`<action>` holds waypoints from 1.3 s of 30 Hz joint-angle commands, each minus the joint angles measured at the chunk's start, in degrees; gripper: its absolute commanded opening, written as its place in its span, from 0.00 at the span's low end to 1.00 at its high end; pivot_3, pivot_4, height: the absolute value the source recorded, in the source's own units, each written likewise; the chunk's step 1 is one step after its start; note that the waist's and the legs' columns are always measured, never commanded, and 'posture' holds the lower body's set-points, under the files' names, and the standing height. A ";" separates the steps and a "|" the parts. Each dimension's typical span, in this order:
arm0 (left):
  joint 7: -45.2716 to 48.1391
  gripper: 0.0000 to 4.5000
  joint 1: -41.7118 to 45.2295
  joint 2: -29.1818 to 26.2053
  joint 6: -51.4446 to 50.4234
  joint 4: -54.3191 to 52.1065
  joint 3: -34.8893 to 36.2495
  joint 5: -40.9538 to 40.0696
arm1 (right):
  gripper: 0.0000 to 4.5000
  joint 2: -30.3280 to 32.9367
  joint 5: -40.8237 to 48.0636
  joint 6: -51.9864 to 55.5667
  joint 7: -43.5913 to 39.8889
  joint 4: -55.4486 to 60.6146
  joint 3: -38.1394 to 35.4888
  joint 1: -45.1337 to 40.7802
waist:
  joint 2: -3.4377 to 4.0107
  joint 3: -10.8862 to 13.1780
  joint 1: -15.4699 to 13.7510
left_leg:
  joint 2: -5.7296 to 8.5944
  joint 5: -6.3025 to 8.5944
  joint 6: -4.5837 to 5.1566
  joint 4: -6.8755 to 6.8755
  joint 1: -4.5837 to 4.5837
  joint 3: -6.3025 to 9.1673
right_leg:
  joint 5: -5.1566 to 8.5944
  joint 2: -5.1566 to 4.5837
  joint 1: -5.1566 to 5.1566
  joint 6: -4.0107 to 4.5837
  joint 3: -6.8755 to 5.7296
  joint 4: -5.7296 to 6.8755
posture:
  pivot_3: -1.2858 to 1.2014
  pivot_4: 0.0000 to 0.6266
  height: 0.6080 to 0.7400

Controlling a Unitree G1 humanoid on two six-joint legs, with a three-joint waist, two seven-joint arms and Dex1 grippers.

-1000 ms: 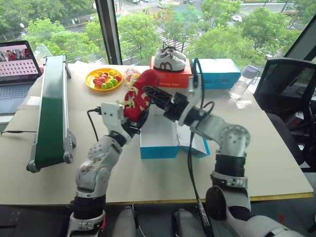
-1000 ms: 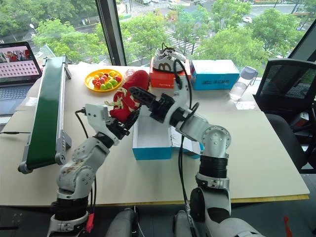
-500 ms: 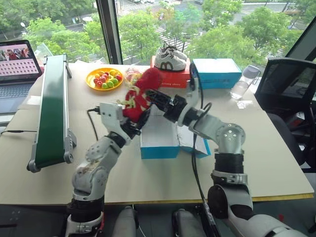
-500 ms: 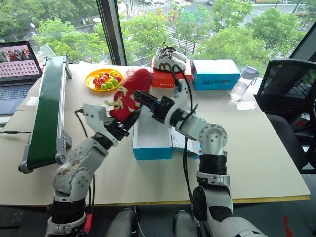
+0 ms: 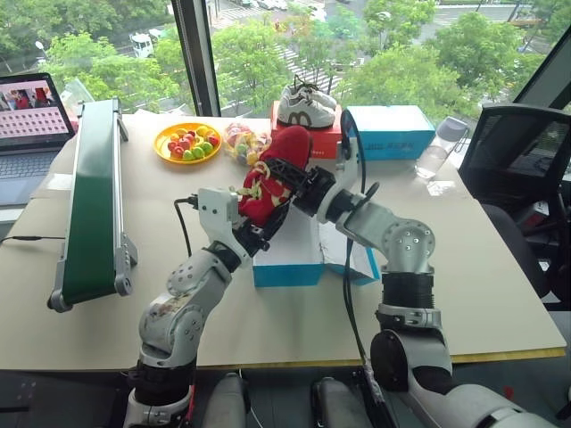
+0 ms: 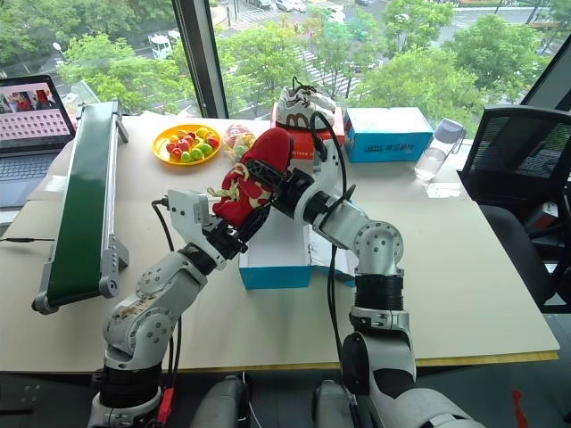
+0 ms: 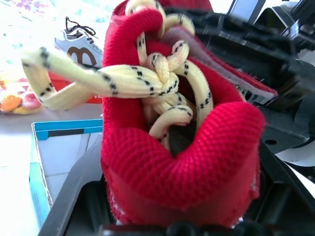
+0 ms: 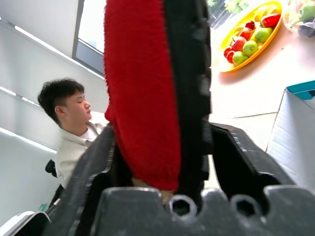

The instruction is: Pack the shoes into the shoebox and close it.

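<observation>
While you look through the left eye view, you see the left end effector (image 5: 259, 234) clamped on the lower part of a red shoe (image 5: 275, 175), which is lifted in the air above the open shoebox (image 5: 287, 252). The shoe stands tilted, with its cream laces (image 5: 252, 190) toward the robot's left. The right end effector (image 5: 287, 175) meets the same shoe from the other side, with one finger on each side of its upper part. The shoebox rests on the surface (image 5: 464, 259), white inside, with its bright blue front wall toward the robot. Behind it you see a red box (image 5: 314, 140) carrying white-and-grey sneakers (image 5: 306, 105), a lighter-blue box (image 5: 391, 131) just beside it, a yellow plate of fruit (image 5: 187, 142), a green conveyor (image 5: 94, 201) and a laptop (image 5: 29, 129) at the far left.

When you turn to the right eye view, you find the same arrangement: both end effectors on the one shoe (image 6: 254, 175), above the left part of the shoebox (image 6: 277, 250).

From the left wrist view, you see the shoe's opening and its knotted laces (image 7: 162, 81) between the two black fingers (image 7: 78, 189), which press on its sides. A corner of the shoebox (image 7: 59, 147) shows below it.

From the right wrist view, you see the red knit side and the black sole (image 8: 184, 78) of the shoe standing between the fingers (image 8: 91, 164), which sit against it, so this end effector grasps the shoe as well. A person (image 8: 71, 130) sits in the background, and the fruit plate (image 8: 248, 37) lies beyond the edge of the shoebox (image 8: 298, 132).
</observation>
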State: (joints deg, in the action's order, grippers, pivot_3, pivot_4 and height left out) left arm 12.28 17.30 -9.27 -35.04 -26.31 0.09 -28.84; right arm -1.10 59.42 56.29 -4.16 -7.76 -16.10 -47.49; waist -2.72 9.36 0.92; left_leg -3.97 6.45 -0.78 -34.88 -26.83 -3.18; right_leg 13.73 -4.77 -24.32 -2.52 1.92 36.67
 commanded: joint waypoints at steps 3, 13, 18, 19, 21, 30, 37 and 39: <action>-1.05 0.66 0.78 -0.75 2.01 0.01 0.77 2.89 | 0.21 0.70 -0.92 -1.22 0.09 2.79 0.28 -1.52 | 0.00 0.00 -0.01 | 0.00 0.00 0.00 0.01 -0.01 0.00 | 0.00 0.00 -0.01 0.00 0.00 -0.01 | 0.52 0.24 0.96; 7.28 1.00 -5.39 -12.53 0.58 -2.29 -0.17 5.70 | 0.21 7.00 -8.35 3.05 6.88 -3.94 1.12 -7.66 | 0.06 0.04 0.17 | -0.01 0.00 -0.01 0.06 -0.02 -0.01 | 0.01 0.00 -0.07 0.02 0.01 -0.02 | 0.52 0.24 0.96; 11.98 1.00 -8.36 -18.36 1.95 -3.63 1.28 5.54 | 0.21 12.89 -18.37 6.32 2.34 -12.74 10.72 -9.14 | 0.07 0.04 0.18 | -0.02 0.01 -0.02 0.08 -0.04 -0.04 | 0.04 -0.03 -0.12 0.08 0.00 -0.04 | 0.52 0.24 0.96; 12.30 1.00 -8.57 -18.74 2.22 -3.74 1.22 5.80 | 0.21 13.84 -21.05 6.32 0.82 -14.37 13.80 -9.14 | 0.07 0.04 0.28 | -0.02 0.01 -0.02 0.10 -0.04 -0.04 | 0.05 -0.03 -0.12 0.11 0.01 -0.07 | 0.52 0.24 0.96; 12.01 1.00 -8.62 -18.39 2.39 -3.72 0.84 6.18 | 0.21 14.91 -24.37 6.50 -2.34 -16.16 18.20 -9.24 | 0.14 0.07 0.32 | -0.03 0.01 -0.02 0.12 -0.07 -0.05 | 0.09 -0.03 -0.18 0.18 0.01 -0.06 | 0.52 0.24 0.96; 10.42 1.00 -9.67 -15.74 2.65 -5.05 -0.21 7.76 | 0.21 14.29 -38.05 -0.13 -8.69 -25.63 26.61 -10.96 | 0.15 0.06 0.28 | -0.03 0.01 -0.02 0.04 -0.06 -0.06 | 0.02 -0.02 -0.16 0.07 0.01 -0.01 | 0.52 0.24 0.96; 9.92 1.00 -10.41 -15.46 2.72 -5.67 1.05 8.53 | 0.63 10.08 -39.17 -0.32 -8.48 -25.95 21.85 -12.40 | 0.17 0.04 0.48 | -0.06 0.15 -0.25 0.07 0.16 -0.06 | -0.04 -0.01 -0.06 0.19 0.01 0.03 | 0.52 0.24 0.96; 9.89 1.00 -10.63 -15.66 2.82 -5.63 1.66 8.67 | 0.79 9.09 -39.34 -0.38 -7.45 -24.80 20.17 -12.99 | 0.17 0.04 0.42 | -0.06 0.11 -0.18 0.08 0.14 -0.06 | -0.01 0.00 -0.07 0.18 0.01 0.04 | 0.52 0.24 0.96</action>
State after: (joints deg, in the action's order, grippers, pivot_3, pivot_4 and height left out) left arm 22.34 6.64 -24.73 -33.59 -29.43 0.39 -20.37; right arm 8.09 20.48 56.49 -12.53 -34.83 6.33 -58.38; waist -2.55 9.40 1.34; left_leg -4.03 6.51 -0.89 -34.79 -26.73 -3.24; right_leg 13.73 -4.75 -24.41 -2.35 1.93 36.71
